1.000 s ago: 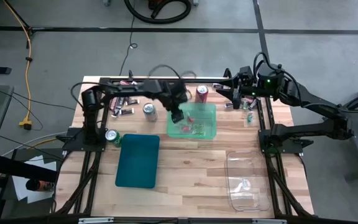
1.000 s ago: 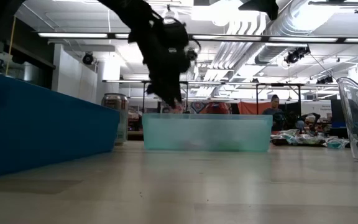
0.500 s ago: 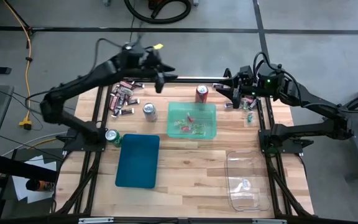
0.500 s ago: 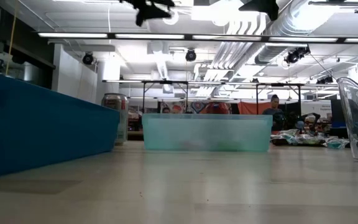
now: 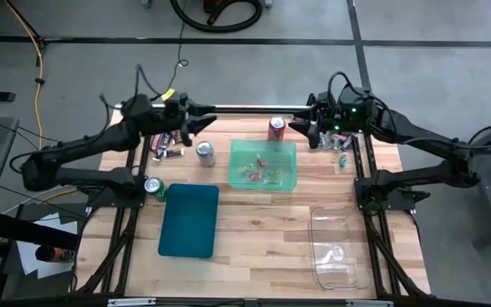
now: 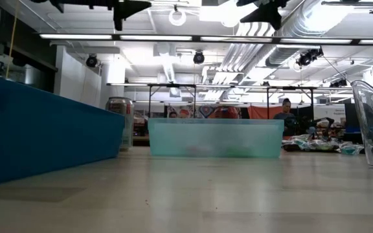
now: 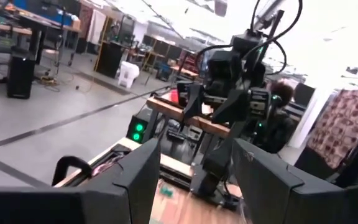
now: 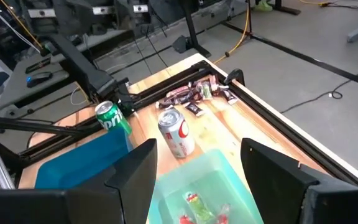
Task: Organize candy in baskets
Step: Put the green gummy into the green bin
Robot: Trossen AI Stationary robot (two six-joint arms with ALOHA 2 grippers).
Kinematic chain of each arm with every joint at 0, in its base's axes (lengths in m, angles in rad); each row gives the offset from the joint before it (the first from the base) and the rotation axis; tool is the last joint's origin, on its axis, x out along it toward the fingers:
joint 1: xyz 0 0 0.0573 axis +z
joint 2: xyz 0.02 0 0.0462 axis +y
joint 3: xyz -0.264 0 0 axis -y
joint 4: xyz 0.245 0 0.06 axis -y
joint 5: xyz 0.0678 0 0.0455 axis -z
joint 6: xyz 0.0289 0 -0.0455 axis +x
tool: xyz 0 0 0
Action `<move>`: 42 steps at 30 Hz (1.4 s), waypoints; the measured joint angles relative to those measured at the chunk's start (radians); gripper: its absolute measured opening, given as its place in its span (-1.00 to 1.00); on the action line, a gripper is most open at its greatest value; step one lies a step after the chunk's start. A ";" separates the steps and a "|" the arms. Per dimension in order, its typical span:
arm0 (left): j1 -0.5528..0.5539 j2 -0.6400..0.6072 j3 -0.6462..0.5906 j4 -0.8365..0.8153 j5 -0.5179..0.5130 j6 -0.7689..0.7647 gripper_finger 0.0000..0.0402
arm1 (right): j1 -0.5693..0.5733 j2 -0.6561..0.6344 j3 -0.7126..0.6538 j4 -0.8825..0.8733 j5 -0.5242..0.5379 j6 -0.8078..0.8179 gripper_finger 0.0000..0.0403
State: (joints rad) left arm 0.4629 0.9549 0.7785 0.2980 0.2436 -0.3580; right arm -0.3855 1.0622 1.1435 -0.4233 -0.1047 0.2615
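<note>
Overhead view of a wooden surface (image 5: 254,230) w/ two dark robot arms reaching in from either side along its far edge.

Left end effector (image 5: 196,119) hangs in the air above the far-left part of the surface, fingers apart, holding nothing. Just beside and below it lies a pile of dark-wrapped candy (image 5: 167,141), not touched. Left wrist view shows the two open fingers (image 7: 138,180) w/ only the other arm and the room between them.

Right end effector (image 5: 301,125) hovers near the far-right edge, also open and empty, just beside a red soda can (image 5: 276,129). A few bright candies (image 5: 341,152) lie on the surface near the right arm, behind the end effector.

Light green basket (image 5: 263,165) sits mid-surface, betw. the two end effectors and a bit nearer the viewer; several red and mixed candies (image 5: 259,173) lie inside it. Right wrist view looks down into it past open fingers (image 8: 135,174), approx. over its far rim.

Silver can (image 5: 205,153) stands left of the green basket. Green can (image 5: 153,187) stands at the left edge, touching or nearly touching the dark teal basket (image 5: 189,220), which looks empty. Clear basket (image 5: 339,247) sits at the near-right corner, well apart from both end effectors; contents hard to tell
</note>
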 joint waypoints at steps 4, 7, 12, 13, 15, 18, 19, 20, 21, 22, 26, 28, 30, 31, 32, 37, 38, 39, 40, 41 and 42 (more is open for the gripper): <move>0.000 -0.033 -0.017 -0.024 -0.044 -0.007 -0.06 | 0.000 0.022 0.000 0.060 -0.012 0.010 0.13; 0.000 -0.034 -0.017 -0.020 -0.048 -0.007 -0.06 | 0.000 0.030 0.000 0.102 -0.019 0.011 0.13; 0.000 -0.033 -0.017 -0.015 -0.048 -0.007 -0.06 | 0.000 0.030 0.000 0.115 -0.019 0.011 0.13; 0.000 -0.032 -0.017 -0.015 -0.048 -0.007 -0.06 | 0.000 0.030 0.000 0.115 -0.025 0.011 0.13; 0.000 -0.033 -0.017 -0.015 -0.047 -0.007 -0.06 | 0.000 0.029 0.000 0.115 -0.032 0.011 0.13; 0.000 -0.033 -0.017 -0.016 -0.048 -0.007 -0.06 | 0.000 0.029 0.000 0.111 -0.035 0.026 0.13; 0.000 -0.033 -0.017 -0.015 -0.048 -0.007 -0.06 | 0.000 0.029 0.000 0.104 -0.031 0.030 0.13; 0.000 -0.033 -0.017 -0.016 -0.048 -0.007 -0.06 | 0.000 0.029 0.000 0.093 -0.013 0.043 0.13; 0.000 -0.033 -0.017 -0.016 -0.048 -0.007 -0.06 | 0.000 0.029 0.000 0.076 0.017 0.061 0.13; 0.000 -0.033 -0.017 -0.016 -0.048 -0.007 -0.06 | -0.001 0.029 0.000 0.052 0.059 0.081 0.13; 0.000 -0.033 -0.017 -0.016 -0.048 -0.008 -0.06 | -0.053 0.029 0.000 -0.122 0.223 0.177 0.13; 0.000 -0.033 -0.017 -0.016 -0.048 -0.007 -0.06 | -0.116 0.034 0.000 -0.208 0.232 0.242 0.13; 0.000 -0.033 -0.017 -0.016 -0.048 -0.008 -0.06 | -0.190 0.047 0.000 -0.311 0.231 0.291 0.13; 0.000 -0.033 -0.017 -0.016 -0.048 -0.007 -0.06 | -0.227 0.059 0.000 -0.368 0.231 0.305 0.13; 0.000 -0.033 -0.017 -0.016 -0.048 -0.007 -0.06 | -0.264 0.077 0.000 -0.427 0.231 0.312 0.13; 0.000 -0.033 -0.017 -0.017 -0.048 -0.008 -0.06 | -0.388 0.226 0.000 -0.664 0.237 0.285 0.13; 0.000 -0.033 -0.017 -0.017 -0.048 -0.008 -0.06 | -0.400 0.259 0.000 -0.687 0.254 0.273 0.13; 0.000 -0.033 -0.017 -0.017 -0.048 -0.008 -0.06 | -0.409 0.292 0.000 -0.702 0.274 0.262 0.13; 0.000 -0.033 -0.017 -0.017 -0.048 -0.008 -0.06 | -0.415 0.324 0.000 -0.708 0.297 0.257 0.13; 0.000 -0.033 -0.017 -0.017 -0.048 -0.012 -0.06 | -0.419 0.352 0.000 -0.709 0.319 0.256 0.13; 0.000 -0.033 -0.017 -0.017 -0.048 -0.020 -0.06 | -0.421 0.381 0.000 -0.710 0.337 0.254 0.13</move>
State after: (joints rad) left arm 0.4633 0.9222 0.7616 0.2810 0.1957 -0.3777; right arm -0.8061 1.4436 1.1435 -1.1330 0.2326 0.5156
